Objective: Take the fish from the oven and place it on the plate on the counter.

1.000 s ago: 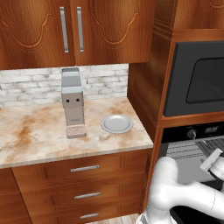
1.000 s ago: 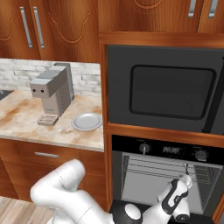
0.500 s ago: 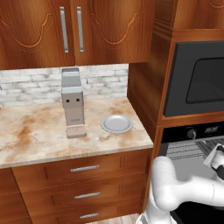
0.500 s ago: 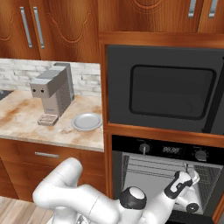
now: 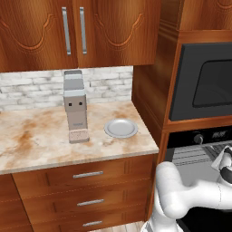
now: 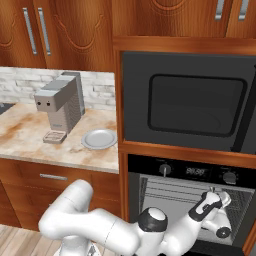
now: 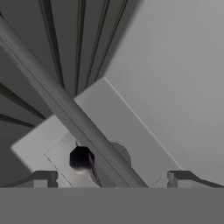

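Observation:
The oven (image 6: pixel 186 196) stands open below the black window unit, its grey wire racks (image 5: pixel 195 154) showing. My gripper (image 6: pixel 218 199) reaches inside the cavity, also seen at the right edge as gripper (image 5: pixel 224 159). In the hand view the gripper (image 7: pixel 113 178) is open, with nothing between the two fingertips (image 7: pixel 43 177). The fish (image 7: pixel 81 159), a small dark thing with a pale patch, lies on a pale square tray (image 7: pixel 131 127) just ahead and left of centre, beside a grey rack bar (image 7: pixel 65 109) that crosses diagonally. The plate (image 5: pixel 121 128) (image 6: pixel 99 138) sits bare on the counter (image 5: pixel 36 136).
A grey coffee machine (image 5: pixel 74 106) (image 6: pixel 59 107) stands left of the plate. The black unit with a dark glass window (image 6: pixel 195 102) sits above the oven. Round knobs (image 6: pixel 163 169) line the oven's panel. Wooden drawers (image 5: pixel 86 174) run under the counter, wall cabinets above.
My hand has risen and gone deeper into the oven cavity toward the racks. The jaws have stayed open. Plate and coffee machine have not moved.

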